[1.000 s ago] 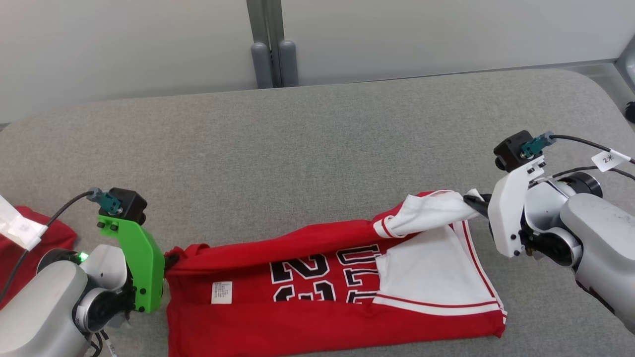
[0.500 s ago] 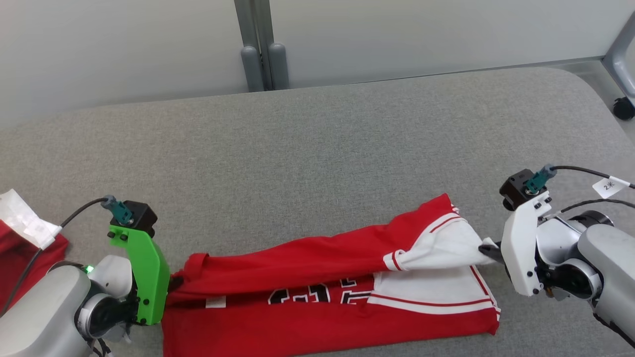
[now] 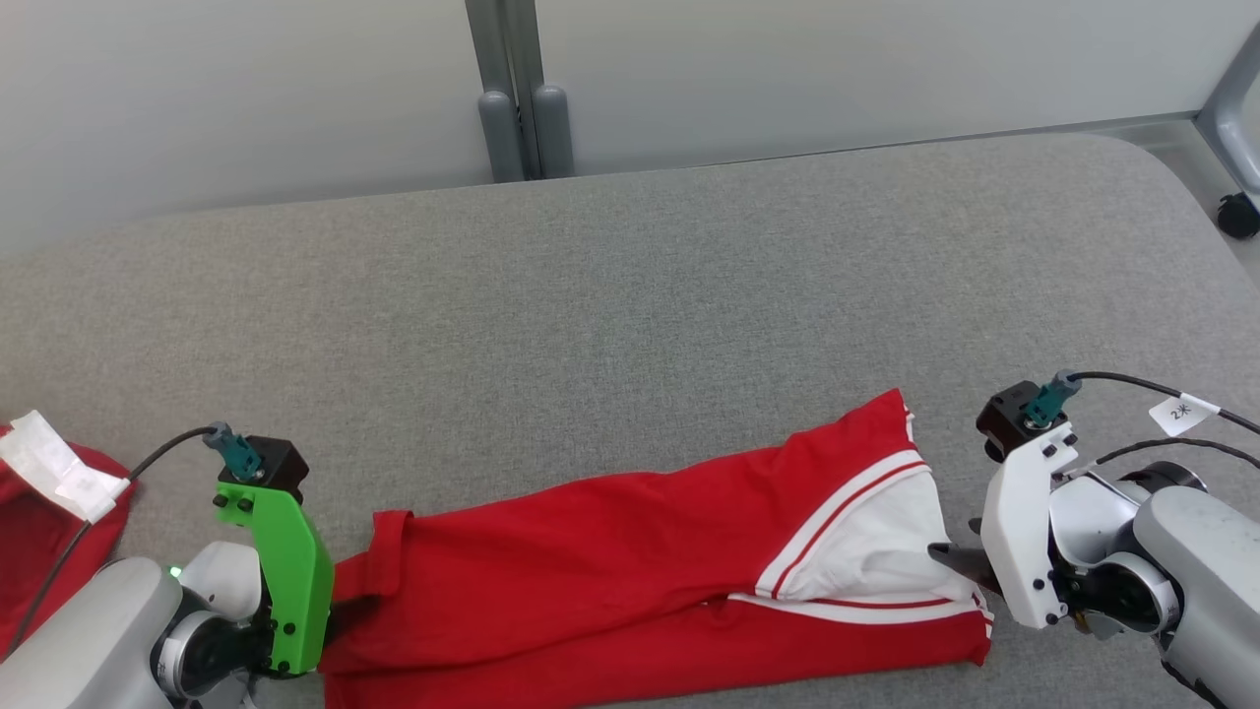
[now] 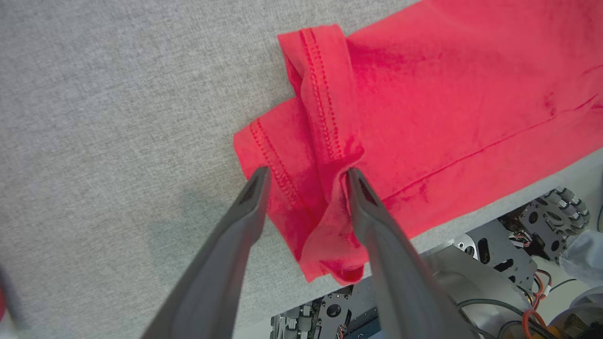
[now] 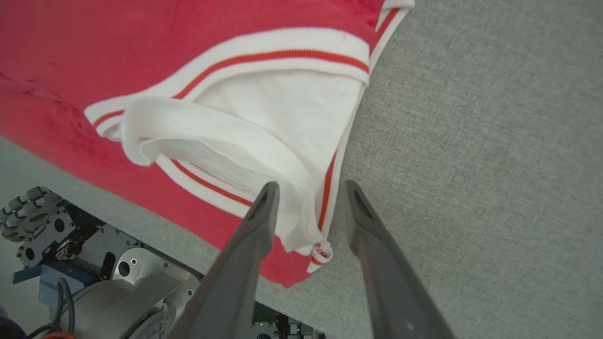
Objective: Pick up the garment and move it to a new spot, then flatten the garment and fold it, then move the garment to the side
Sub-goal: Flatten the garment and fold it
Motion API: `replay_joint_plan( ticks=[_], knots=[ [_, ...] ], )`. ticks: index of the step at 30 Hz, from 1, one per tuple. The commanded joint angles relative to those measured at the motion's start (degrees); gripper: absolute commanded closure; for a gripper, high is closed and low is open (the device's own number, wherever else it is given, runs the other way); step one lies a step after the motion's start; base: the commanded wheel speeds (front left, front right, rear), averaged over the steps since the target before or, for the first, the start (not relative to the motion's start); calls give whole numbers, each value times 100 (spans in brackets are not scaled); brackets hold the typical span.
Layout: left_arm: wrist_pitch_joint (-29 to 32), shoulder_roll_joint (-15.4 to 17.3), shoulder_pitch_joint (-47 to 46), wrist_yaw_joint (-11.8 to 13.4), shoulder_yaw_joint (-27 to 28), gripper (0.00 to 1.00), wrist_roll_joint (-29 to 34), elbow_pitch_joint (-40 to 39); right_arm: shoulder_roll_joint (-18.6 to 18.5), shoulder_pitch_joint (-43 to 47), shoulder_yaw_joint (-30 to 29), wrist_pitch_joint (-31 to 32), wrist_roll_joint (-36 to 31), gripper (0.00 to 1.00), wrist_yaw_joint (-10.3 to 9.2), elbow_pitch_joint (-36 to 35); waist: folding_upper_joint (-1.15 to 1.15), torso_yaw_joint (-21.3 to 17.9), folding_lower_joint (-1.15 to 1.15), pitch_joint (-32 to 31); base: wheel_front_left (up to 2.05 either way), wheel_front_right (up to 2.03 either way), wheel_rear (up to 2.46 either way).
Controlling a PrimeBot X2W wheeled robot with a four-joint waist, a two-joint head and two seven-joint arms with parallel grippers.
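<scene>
Found the red garment [image 3: 610,561] folded lengthwise on the grey bench [image 3: 630,295] at lower centre of the head view, near edge cut off by the frame. Found the left end effector [image 4: 306,174] spread wide around its bunched hem, the right end effector [image 5: 311,188] parted around the white striped corner; could not tell whether either pressed the cloth.
</scene>
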Motion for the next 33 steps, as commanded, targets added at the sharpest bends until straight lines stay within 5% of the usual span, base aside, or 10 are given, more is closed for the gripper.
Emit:
replay_joint_plan(
  ticks=[1,9,15,24,28,33],
  knots=[
    [-40,35,79,11,14,0,10,-5,24,135,-92,18,-26,0,-6,-62,0,6,0,-45,0,0,0],
    [-722,214,45,174,278,0,278,-370,116,320,-975,-673,-257,0,-6,-615,0,26,0,-201,0,0,0],
    [-2185,177,201,606,666,0,775,-687,502,606,-1878,-2024,-760,0,-5,-805,0,96,0,-268,0,0,0],
    [-4718,-160,994,1457,1382,0,1255,-1071,1556,1322,-3198,-4010,-1698,0,-3,-474,0,218,0,-313,0,0,0],
    [-5540,-339,1433,1439,1473,0,1370,-1023,1884,1582,-3465,-4543,-1994,0,-3,-256,0,236,0,-304,0,0,0],
    [-5846,-572,1836,1478,1783,0,1781,-1107,2161,1849,-3628,-4934,-2228,0,-3,60,0,248,0,-258,0,0,0]
  ],
)
